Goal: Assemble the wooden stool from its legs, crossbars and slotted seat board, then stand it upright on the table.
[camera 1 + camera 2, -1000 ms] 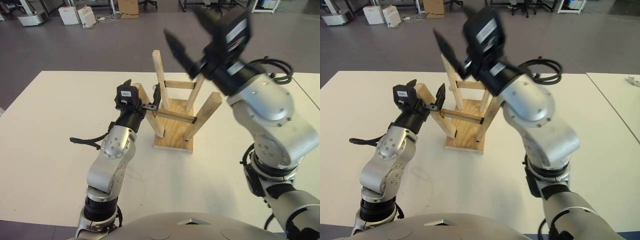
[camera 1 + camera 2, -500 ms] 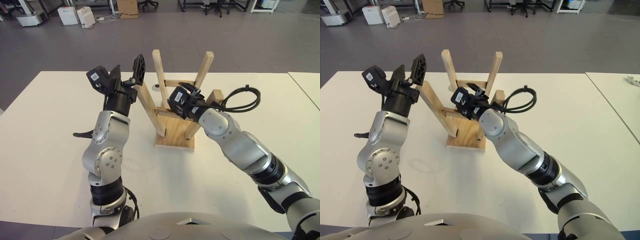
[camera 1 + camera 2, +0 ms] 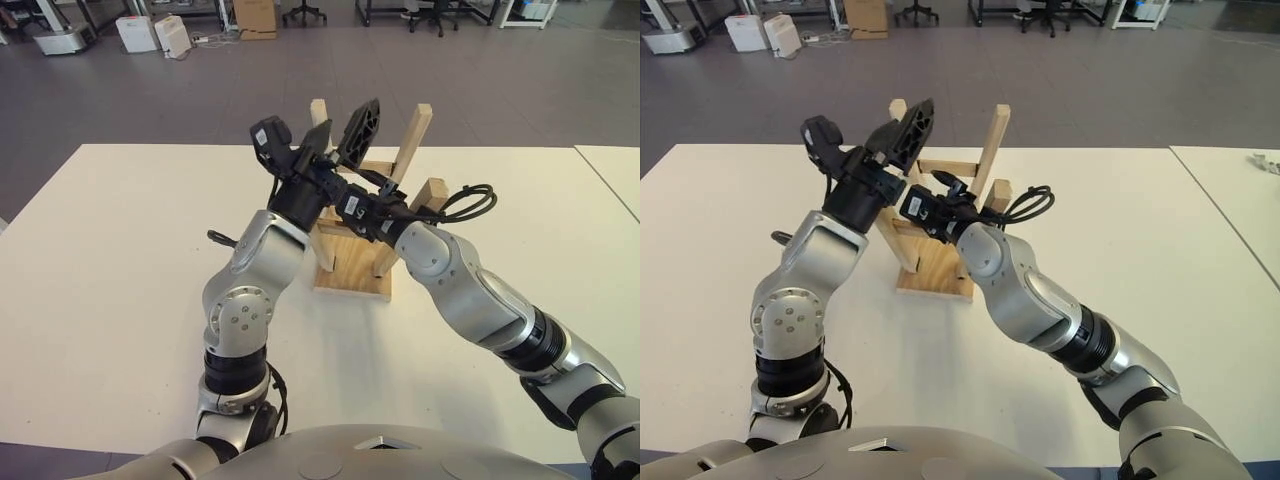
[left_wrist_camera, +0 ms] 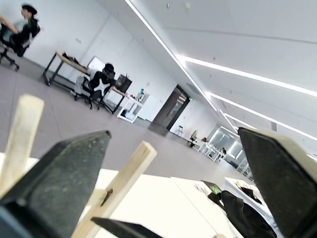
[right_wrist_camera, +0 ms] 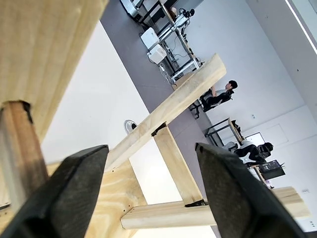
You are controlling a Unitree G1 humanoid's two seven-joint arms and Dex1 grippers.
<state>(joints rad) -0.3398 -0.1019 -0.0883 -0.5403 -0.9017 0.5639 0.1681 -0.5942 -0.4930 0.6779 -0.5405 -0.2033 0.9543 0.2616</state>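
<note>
Mid-table, stool (image 3: 375,255) upside down, both grippers open at its legs (image 3: 413,135).
Seat board (image 3: 350,278) lies flat on the table (image 3: 110,260), centre of the head view, legs pointing up with crossbars (image 5: 163,215) joining them. Left gripper (image 3: 342,135) is raised at upper centre, just above the leg tops, fingers (image 4: 64,168) wide apart and gripping nothing; its wrist view has a leg top beyond the gap. Right gripper (image 5: 151,153) sits lower, in among the legs near the crossbars, partly hidden behind the left arm (image 3: 265,260) in the head view. Its wrist view shows both fingers (image 5: 233,198) spread, a leg and crossbars beyond them, not clamped on anything. Black cable (image 3: 470,200) loops off the right forearm, just right of the stool.
</note>
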